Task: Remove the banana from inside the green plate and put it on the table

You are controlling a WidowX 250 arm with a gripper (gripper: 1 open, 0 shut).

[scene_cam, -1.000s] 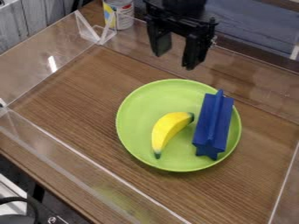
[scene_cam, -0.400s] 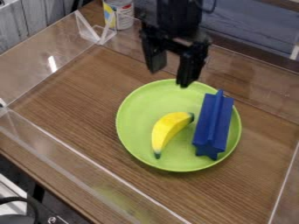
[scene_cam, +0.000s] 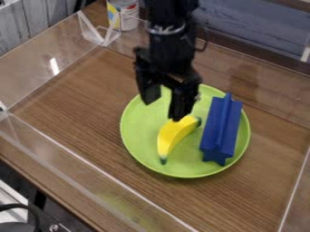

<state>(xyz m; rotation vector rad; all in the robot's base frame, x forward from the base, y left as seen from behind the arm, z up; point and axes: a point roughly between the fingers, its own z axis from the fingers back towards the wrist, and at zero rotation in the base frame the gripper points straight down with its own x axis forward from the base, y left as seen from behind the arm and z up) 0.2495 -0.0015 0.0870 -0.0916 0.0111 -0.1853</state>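
1. Right now my claw point(scene_cam: 169, 100) hangs pointing straight down over the green plate point(scene_cam: 143, 138), its two dark fingers point(scene_cam: 148, 89) spread wide with clear space between them.
2. I have hold of nothing; the jaws are as far apart as they go and no object sits between them.
3. The banana point(scene_cam: 176, 139) lies inside the plate, yellow and curved, running from its upper end near the plate's middle down toward the near-left rim, where its greenish tip points.
4. My right-hand fingertip in the picture stands just above the banana's upper end; I cannot tell whether it touches the fruit.
5. A blue ridged block point(scene_cam: 219, 128) lies in the same plate just to the right of the banana, long side running front to back, one end overhanging the far rim.
6. The plate rests flat on the table point(scene_cam: 72, 100), a brown wood-grain top, roughly at its middle.
7. Clear acrylic walls point(scene_cam: 36, 54) edge the tabletop on the left and near sides.
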